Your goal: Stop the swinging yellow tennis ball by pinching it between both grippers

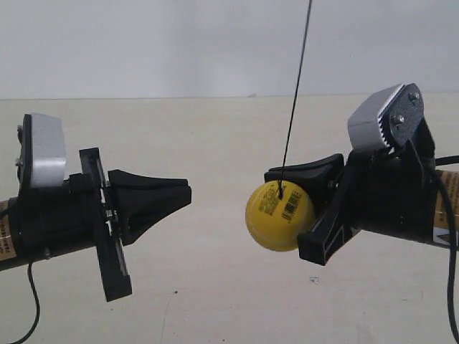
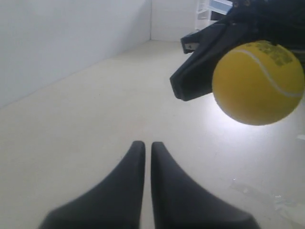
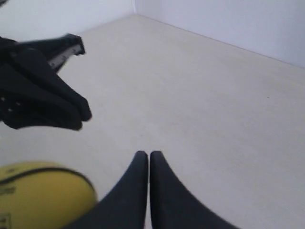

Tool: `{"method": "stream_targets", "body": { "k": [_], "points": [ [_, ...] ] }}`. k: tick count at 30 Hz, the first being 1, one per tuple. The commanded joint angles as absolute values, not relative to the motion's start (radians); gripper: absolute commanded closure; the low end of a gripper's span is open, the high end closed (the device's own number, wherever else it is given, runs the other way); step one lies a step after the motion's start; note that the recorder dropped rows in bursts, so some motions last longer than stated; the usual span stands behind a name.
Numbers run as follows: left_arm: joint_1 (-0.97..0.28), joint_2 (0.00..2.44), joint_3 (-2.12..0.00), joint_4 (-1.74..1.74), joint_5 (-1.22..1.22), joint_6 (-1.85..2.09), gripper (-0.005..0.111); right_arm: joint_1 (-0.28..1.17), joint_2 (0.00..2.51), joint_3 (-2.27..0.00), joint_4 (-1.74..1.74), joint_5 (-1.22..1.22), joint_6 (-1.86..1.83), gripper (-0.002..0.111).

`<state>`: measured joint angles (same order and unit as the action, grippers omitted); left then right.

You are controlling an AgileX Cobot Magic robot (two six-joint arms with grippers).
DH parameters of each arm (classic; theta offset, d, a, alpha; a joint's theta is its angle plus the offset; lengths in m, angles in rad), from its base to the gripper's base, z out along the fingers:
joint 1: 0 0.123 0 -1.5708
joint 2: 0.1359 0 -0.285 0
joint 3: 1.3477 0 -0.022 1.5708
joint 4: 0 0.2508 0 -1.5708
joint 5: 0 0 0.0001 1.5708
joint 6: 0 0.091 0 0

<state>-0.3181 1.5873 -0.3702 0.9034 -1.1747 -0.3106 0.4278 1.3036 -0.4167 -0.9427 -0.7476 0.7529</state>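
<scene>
The yellow tennis ball [image 1: 280, 215] hangs on a thin black string [image 1: 295, 93], barcode sticker facing the exterior camera. It sits right beside and slightly below the tip of my right gripper [image 1: 269, 175], the arm at the exterior view's right; whether they touch I cannot tell. In the right wrist view the ball [image 3: 43, 195] lies beside the shut jaws of that gripper [image 3: 145, 155]. My left gripper [image 1: 188, 195] is shut too, with a gap between it and the ball. The left wrist view has its jaws [image 2: 144, 145] pointing below the ball [image 2: 257, 83].
A pale beige floor [image 1: 215, 287] stretches under both arms, with white walls [image 1: 143, 43] behind. A grey-white box [image 1: 46, 150] sits on top of the left arm, another [image 1: 376, 118] on the right arm. A black cable [image 1: 32, 308] hangs under the left arm.
</scene>
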Motion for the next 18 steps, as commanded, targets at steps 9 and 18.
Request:
{"method": "stream_targets", "body": {
  "k": [9,18],
  "points": [
    [-0.384,1.593,-0.373,0.933,-1.221,-0.342,0.102,0.428,1.3,-0.421,-1.007,-0.815,0.819,0.108],
    [-0.409,1.593,-0.373,0.813,-1.221,-0.29,0.102,0.428,1.3,-0.421,-1.066,-0.823,0.836,0.108]
  ]
}}
